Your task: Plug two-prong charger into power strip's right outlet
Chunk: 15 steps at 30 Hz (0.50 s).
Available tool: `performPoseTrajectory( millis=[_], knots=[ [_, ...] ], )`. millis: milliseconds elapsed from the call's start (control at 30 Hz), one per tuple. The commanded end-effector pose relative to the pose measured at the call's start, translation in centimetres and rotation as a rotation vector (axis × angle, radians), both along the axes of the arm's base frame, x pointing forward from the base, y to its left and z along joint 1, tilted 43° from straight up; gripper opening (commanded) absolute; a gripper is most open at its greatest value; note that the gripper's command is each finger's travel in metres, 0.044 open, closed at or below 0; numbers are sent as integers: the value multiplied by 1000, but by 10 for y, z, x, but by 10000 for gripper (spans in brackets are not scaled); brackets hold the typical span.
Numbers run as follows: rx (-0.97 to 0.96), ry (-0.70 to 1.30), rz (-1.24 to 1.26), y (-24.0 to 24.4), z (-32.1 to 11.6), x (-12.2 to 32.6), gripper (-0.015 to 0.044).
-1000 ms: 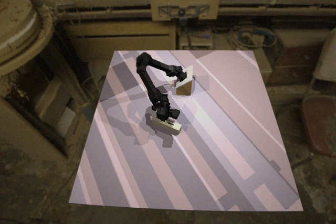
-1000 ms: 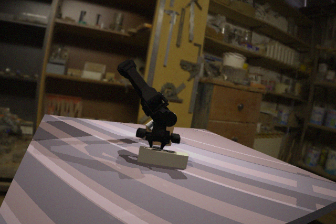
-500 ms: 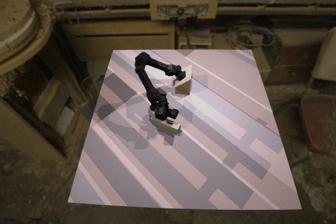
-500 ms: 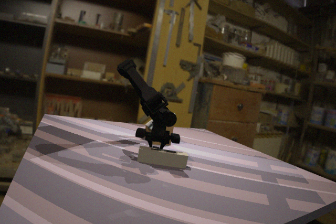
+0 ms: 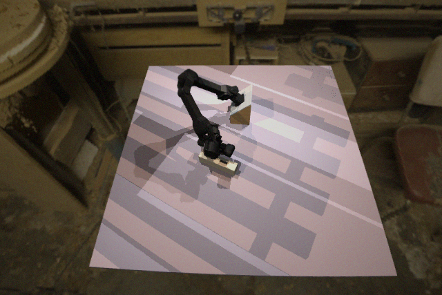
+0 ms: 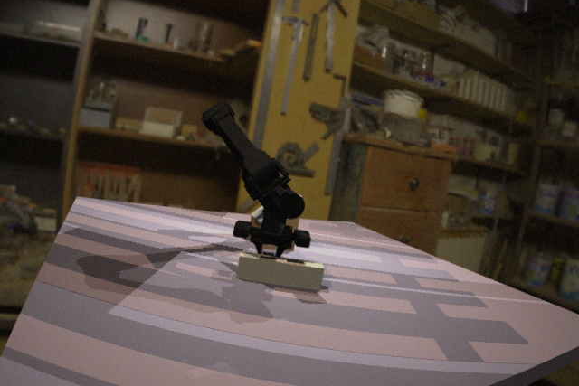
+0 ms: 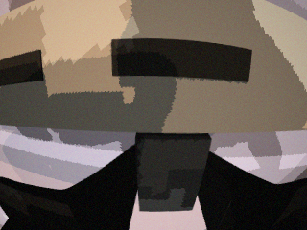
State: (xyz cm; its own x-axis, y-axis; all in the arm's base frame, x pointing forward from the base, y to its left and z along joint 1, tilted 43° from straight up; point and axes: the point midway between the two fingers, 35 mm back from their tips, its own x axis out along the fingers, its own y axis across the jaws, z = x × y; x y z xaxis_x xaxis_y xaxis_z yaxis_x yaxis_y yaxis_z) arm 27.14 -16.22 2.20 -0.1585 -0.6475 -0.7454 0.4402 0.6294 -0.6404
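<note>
The cream power strip [image 5: 218,166] [image 6: 280,273] [image 7: 216,107] lies on the table. Its top shows dark slots in the wrist view: one whole slot [image 7: 182,60] and another slot [image 7: 20,68] cut off by the left edge. My gripper [image 6: 270,252] [image 7: 165,150] is shut on the dark charger [image 7: 168,179], a small block between both fingers. In the wrist view the charger's far end meets the strip's near edge, below the whole slot's middle. In the exterior view the fingertips are just at the strip's top edge. The prongs are hidden, and I cannot tell whether they touch the strip.
A brown wedge-shaped block [image 5: 241,117] with a slanted white top stands beside the arm's base, behind the strip. The table [image 5: 331,249] has striped patterns of light and shadow. The arm arches over the left side in the top view.
</note>
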Motion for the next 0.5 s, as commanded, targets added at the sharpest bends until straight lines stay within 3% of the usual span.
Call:
performPoseTrajectory(
  millis=[0,467],
  knots=[
    [-3,-7,4,-2,2,4,0],
    [-3,-7,4,-4,3,9,0]
  ],
)
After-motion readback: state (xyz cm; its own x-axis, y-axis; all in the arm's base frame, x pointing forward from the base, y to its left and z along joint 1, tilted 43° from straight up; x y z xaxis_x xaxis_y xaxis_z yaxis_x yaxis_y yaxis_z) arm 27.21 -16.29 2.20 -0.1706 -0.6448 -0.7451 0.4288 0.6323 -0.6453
